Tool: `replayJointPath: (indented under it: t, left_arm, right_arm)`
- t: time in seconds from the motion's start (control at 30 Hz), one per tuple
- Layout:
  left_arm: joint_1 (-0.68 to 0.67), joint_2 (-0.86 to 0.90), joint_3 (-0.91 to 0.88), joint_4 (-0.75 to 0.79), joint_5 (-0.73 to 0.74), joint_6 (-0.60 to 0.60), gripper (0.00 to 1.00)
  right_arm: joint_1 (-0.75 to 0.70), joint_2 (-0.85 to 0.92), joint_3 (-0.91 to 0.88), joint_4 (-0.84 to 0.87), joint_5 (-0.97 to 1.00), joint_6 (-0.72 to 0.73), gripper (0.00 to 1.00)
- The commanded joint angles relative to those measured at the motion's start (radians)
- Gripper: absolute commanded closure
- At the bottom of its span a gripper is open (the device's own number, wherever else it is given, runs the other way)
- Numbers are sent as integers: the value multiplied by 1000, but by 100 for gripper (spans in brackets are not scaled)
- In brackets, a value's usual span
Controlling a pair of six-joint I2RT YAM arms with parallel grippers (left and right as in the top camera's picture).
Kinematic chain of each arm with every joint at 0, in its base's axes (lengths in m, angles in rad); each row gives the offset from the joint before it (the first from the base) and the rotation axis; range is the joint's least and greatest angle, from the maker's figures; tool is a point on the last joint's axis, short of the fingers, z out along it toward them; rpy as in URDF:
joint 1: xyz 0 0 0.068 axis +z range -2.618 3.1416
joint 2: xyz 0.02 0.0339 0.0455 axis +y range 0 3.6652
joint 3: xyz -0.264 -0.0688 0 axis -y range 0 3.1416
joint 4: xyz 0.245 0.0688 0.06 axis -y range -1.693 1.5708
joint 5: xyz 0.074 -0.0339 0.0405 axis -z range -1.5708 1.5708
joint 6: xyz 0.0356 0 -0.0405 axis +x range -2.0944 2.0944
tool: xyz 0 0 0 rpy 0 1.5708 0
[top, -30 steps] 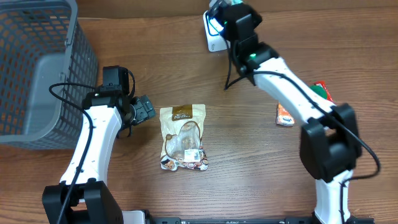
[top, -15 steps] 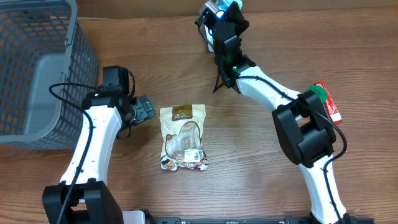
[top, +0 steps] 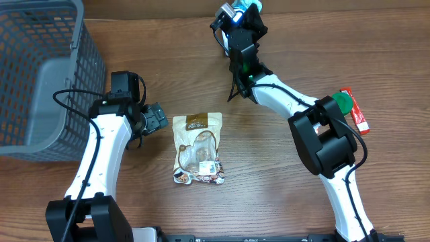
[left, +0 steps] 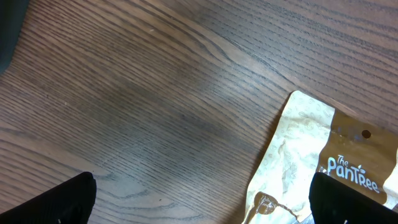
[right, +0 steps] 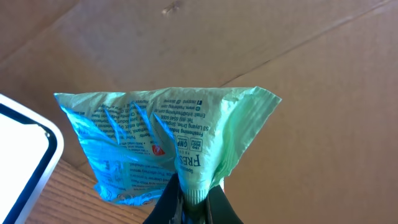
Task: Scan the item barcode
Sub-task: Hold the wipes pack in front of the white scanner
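Overhead: right tool at the far table edge, clamped on the green packet. Its own arm hides whatever lies beneath. Left tool spread wide, brown pouch just beside it, basket behind.
Left wrist: pouch by the right finger.
Right wrist: crumpled packet juts ahead of the tool; white device to its left.

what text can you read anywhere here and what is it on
"The PanTree": on the tan pouch, in the left wrist view.
"FRES", cut off at a fold: on the green packet pinched in the right gripper; its fine print is too small to read.
Red packet in the overhead view: print too small to read.
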Motion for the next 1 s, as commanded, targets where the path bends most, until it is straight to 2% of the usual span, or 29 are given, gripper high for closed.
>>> replayJointPath:
  t: [0.0, 0.53, 0.97]
  left_arm:
    - [2, -2, 14, 0, -10, 11, 0]
    - [2, -2, 14, 0, -10, 11, 0]
    - [2, -2, 14, 1, -10, 11, 0]
  right_arm:
    - [9, 0, 22, -19, -6, 17, 96]
    - [24, 73, 21, -40, 1, 41, 97]
    - [61, 73, 21, -194, 1, 47, 97]
